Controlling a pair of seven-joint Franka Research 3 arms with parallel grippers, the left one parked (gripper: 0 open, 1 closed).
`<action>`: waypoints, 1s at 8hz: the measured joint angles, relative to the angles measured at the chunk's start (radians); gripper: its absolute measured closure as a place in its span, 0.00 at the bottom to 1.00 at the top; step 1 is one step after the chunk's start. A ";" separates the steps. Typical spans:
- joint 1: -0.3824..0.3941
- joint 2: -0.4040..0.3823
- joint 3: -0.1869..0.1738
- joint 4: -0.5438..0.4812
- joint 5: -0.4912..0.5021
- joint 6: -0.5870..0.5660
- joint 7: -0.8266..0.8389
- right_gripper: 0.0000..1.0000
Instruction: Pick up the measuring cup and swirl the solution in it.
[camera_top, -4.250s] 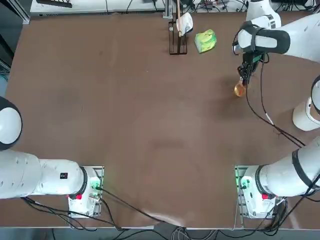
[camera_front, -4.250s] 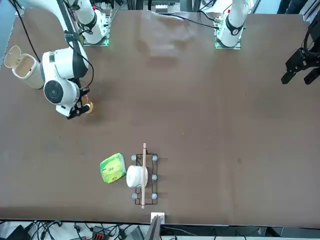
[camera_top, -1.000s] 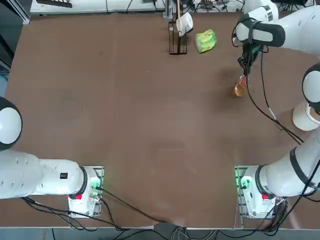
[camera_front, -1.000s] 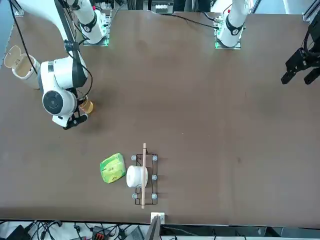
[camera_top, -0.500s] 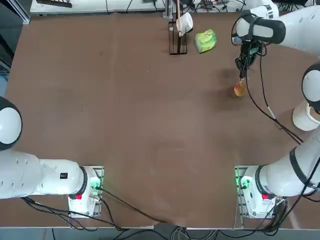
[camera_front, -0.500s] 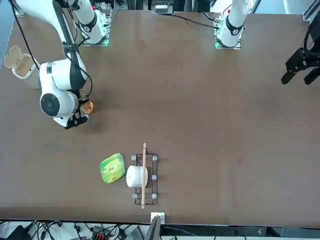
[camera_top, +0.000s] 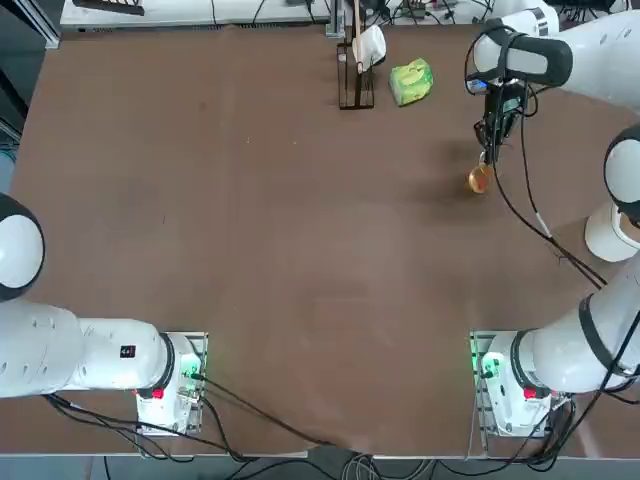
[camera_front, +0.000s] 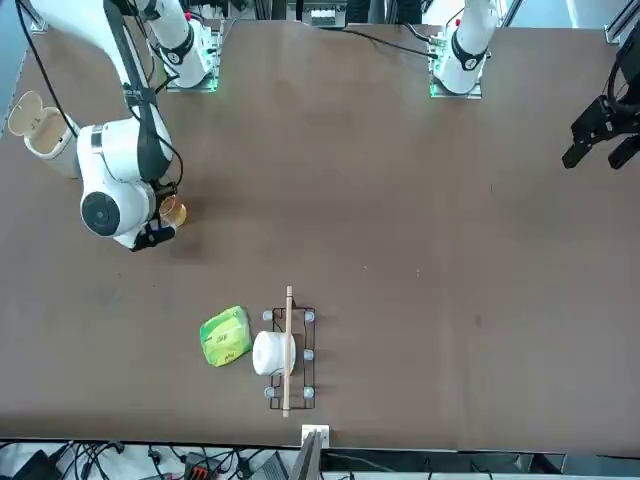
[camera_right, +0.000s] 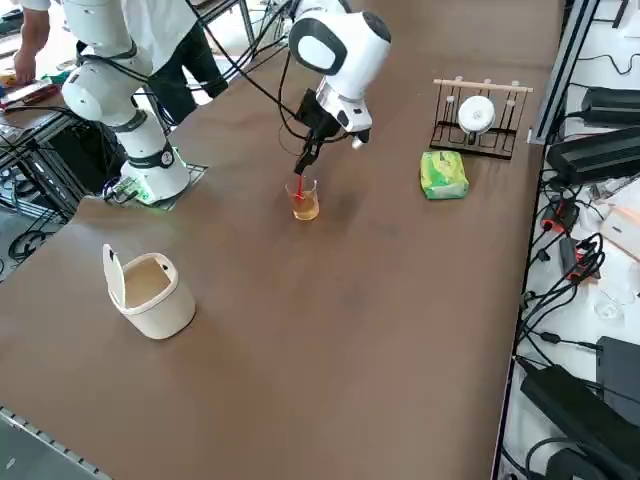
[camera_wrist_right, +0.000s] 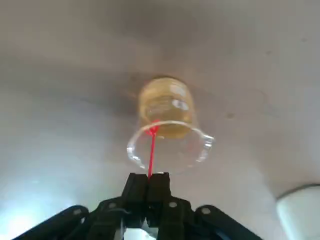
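The measuring cup stands upright, mouth up, on the right part of the table; open surface all around. The right gripper above pinches a thin red rod dipping into the solution.

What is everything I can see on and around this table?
Measuring cup: one, clear glass holding orange solution, standing on the table under the working arm.
Red stick: one, thin, reaching from the fingers into the cup.
Green-yellow packet: one, beside the rack.
Wire rack: one, dark with a wooden rod, holding a white cup, at the far edge.
Cream bin: one, lid flipped open, near the right edge.
Table: one, brown.
Person: one, partly visible, beyond the table.
Right gripper: one, black fingers shut on the red stick, above the cup.
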 joint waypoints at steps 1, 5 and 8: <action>-0.001 0.000 -0.001 0.000 -0.043 -0.001 0.000 0.97; -0.001 0.002 0.001 0.039 -0.082 0.007 0.005 0.97; 0.000 0.015 0.005 0.061 0.008 0.013 0.026 0.97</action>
